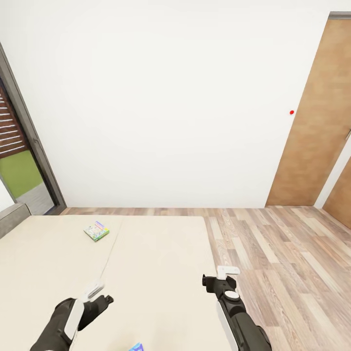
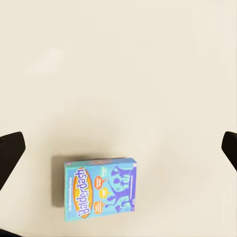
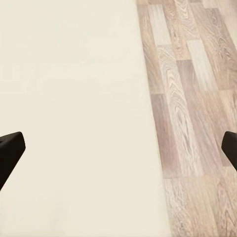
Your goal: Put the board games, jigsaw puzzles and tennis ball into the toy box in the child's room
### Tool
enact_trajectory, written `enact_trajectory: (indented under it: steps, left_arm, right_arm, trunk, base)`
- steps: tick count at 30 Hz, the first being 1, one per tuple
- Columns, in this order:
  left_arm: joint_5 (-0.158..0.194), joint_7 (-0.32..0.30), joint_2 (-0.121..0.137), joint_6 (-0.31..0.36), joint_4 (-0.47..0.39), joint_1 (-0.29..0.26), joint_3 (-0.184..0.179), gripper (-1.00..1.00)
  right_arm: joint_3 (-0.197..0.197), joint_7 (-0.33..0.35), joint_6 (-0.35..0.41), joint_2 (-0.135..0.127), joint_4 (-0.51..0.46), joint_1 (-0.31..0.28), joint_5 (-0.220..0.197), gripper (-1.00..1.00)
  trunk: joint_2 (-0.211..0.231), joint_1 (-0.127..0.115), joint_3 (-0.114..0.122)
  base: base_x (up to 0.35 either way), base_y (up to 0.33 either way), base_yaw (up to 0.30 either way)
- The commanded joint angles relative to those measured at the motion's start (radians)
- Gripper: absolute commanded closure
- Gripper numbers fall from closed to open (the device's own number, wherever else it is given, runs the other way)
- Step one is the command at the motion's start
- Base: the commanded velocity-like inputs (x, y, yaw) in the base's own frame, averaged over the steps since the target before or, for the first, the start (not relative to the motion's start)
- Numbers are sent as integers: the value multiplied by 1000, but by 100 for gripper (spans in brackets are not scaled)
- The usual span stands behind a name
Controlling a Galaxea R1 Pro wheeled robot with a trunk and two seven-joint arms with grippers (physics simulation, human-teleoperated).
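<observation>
A green board game box [image 1: 96,230] lies flat on the far left part of the cream bed [image 1: 161,253]. At the picture's bottom edge, on the near side of the bed, peeks a corner of a blue board game box [image 1: 136,347]. The left wrist view shows this blue "Balderdash" box [image 2: 100,188] lying flat below my left gripper [image 2: 118,148], which hangs open above it without touching. In the head view my left gripper [image 1: 100,296] hovers over the bed. My right gripper [image 1: 217,279] is open over the bed's right edge, holding nothing.
The bed's right edge borders wood floor [image 3: 192,98] that runs to a white wall. A brown door [image 1: 321,122] stands at the right. A dark-framed glass door [image 1: 19,161] is at the left. A small red dot [image 1: 291,112] marks the wall.
</observation>
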Motion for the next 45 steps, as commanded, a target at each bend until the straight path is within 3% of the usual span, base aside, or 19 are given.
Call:
enact_trajectory:
  steps: [1,8,11,23,30,36,41,45]
  left_arm:
    - [10,24,-8,-5,-1,-1,4,-100]
    - [10,142,-60,-101,35,-1,7,-100]
    - [9,187,-82,-173,87,-1,6,-100]
    - [0,243,-109,-417,252,-1,0,-100]
    - [6,312,-113,-457,276,-1,6,-100]
    - [12,334,-114,-467,285,-1,12,-100]
    - [54,338,-114,-468,289,-1,35,-100]
    - [146,335,-109,-470,299,-1,81,-100]
  right_arm:
    - [2,-4,7,0,-2,-1,4,-100]
    - [2,-4,7,0,-2,-1,4,-100]
    - [2,-4,7,0,-1,-1,4,-100]
    - [2,-3,7,0,1,-1,4,-100]
    - [2,-3,7,0,1,-1,4,-100]
    - [2,-3,7,0,2,-1,4,-100]
    - [2,-3,7,0,2,-1,4,-100]
    - [2,-3,7,0,2,-1,4,-100]
  trunk:
    - [-2,0,-2]
    - [-2,0,-2]
    - [-2,0,-2]
    - [-2,0,-2]
    - [-2,0,-2]
    - [-2,0,-2]
    - [-2,0,-2]
    - [-2,0,-2]
  base:
    - [0,0,0]
    - [0,0,0]
    - [0,0,0]
    - [0,0,0]
    - [0,0,0]
    - [0,0,0]
    - [0,0,0]
    - [0,0,0]
